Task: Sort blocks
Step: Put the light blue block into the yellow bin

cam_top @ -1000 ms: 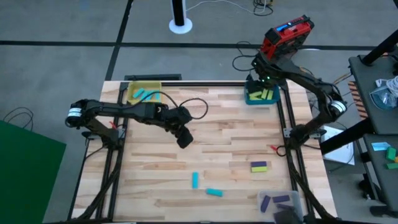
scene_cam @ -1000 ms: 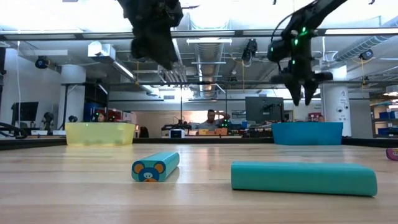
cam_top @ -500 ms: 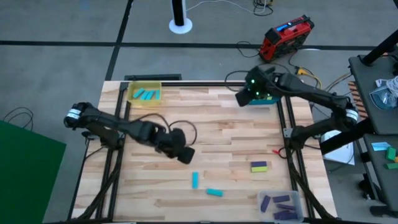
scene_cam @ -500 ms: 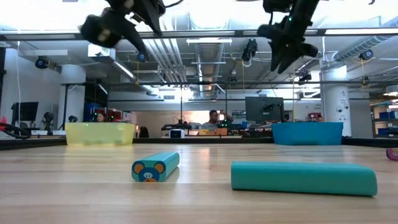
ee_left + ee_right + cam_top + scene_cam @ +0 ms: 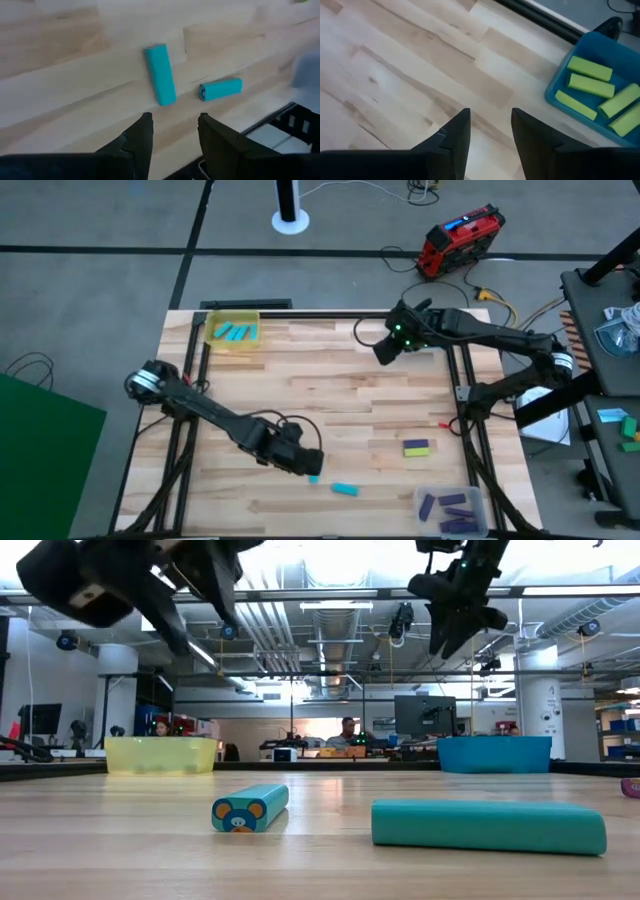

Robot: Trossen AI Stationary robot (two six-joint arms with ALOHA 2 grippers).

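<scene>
Two cyan blocks lie flat on the wooden table near its front edge: one point(image 5: 160, 75) just ahead of my left gripper point(image 5: 174, 131), the other point(image 5: 220, 90) beside it, also seen in the high view as cyan block point(image 5: 344, 489). My left gripper point(image 5: 302, 460) hovers open above them, touching nothing. A yellow-green and a purple block point(image 5: 416, 447) lie side by side at the right. My right gripper point(image 5: 385, 350) hangs open above bare wood, left of the blue bin point(image 5: 560, 80) that holds several yellow-green blocks point(image 5: 590, 85).
A yellow bin point(image 5: 232, 332) with cyan blocks stands at the far left corner. A clear tray point(image 5: 450, 505) with purple blocks sits at the near right corner. Black frame rails run along the table's sides. The middle of the tabletop is bare wood.
My left gripper has swung from the table's middle toward the near edge and somewhat right, coming over the cyan blocks. My right gripper has left the blue bin and moved toward the table's left. The blocks have stayed where they were.
</scene>
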